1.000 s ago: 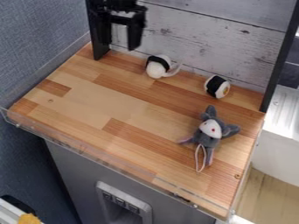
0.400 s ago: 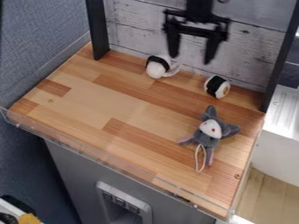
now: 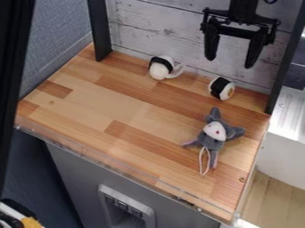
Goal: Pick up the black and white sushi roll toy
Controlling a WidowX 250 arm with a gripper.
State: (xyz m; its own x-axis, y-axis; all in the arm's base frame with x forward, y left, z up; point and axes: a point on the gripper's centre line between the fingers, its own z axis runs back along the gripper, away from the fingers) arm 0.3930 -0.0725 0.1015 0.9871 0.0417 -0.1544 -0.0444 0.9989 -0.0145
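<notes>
The black gripper [image 3: 230,63] hangs beyond the grey plush mouse [image 3: 215,131], in front of the whitewashed plank backboard [image 3: 161,33], its fingers pointing down. They are spread wide with only air between them, so it holds nothing and touches no toy. The spacing looks wide enough to straddle a small soft toy.

The mouse lies on the wooden tabletop [image 3: 89,104], face up, ears toward the backboard; its limp limbs probably keep it from standing. A pale cord loop [image 3: 200,162] lies slack by its legs, likely meant for hanging it up.

Behind the mouse, nearest the gripper, is the plush sushi roll [image 3: 222,88] with a black band, resting on its curved side, one patterned end showing. Farther behind the mouse and to the view's left sits the white black-banded plush [image 3: 159,71] with a pale tail-like piece. All three toys lie apart. The clear edge guard [image 3: 89,154], on the mouse's near side, presumably stops things sliding off.
</notes>
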